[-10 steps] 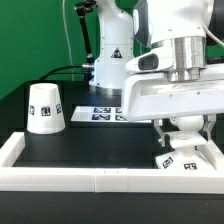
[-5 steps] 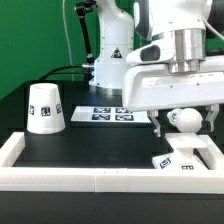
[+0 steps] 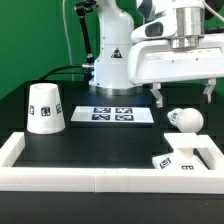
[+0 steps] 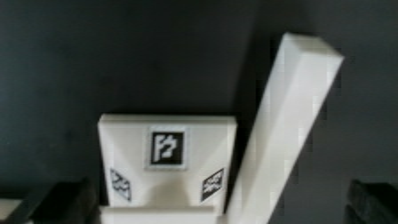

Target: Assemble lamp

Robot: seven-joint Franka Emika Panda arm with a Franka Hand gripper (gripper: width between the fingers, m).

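Observation:
The round white bulb (image 3: 183, 119) lies on its side behind the flat square base (image 3: 186, 157) at the exterior view's right, against the tray wall; I cannot tell whether its stem touches the base. My gripper (image 3: 182, 95) hangs above the base, open and empty, clear of the bulb. The cup-shaped shade (image 3: 44, 107) stands mouth down at the exterior view's left. In the wrist view the tagged base (image 4: 166, 150) lies below me beside the tray wall (image 4: 285, 120), and my dark fingertips (image 4: 63, 203) show at the frame's corners.
A white tray rim (image 3: 90, 178) borders the black work surface at the front and sides. The marker board (image 3: 112, 114) lies flat at the back middle. The arm's own white pedestal (image 3: 110, 55) stands behind it, with a green backdrop beyond.
My gripper has let go of the bulb and risen at a slant from the base. The bulb stays where it was left. The shade has not moved.

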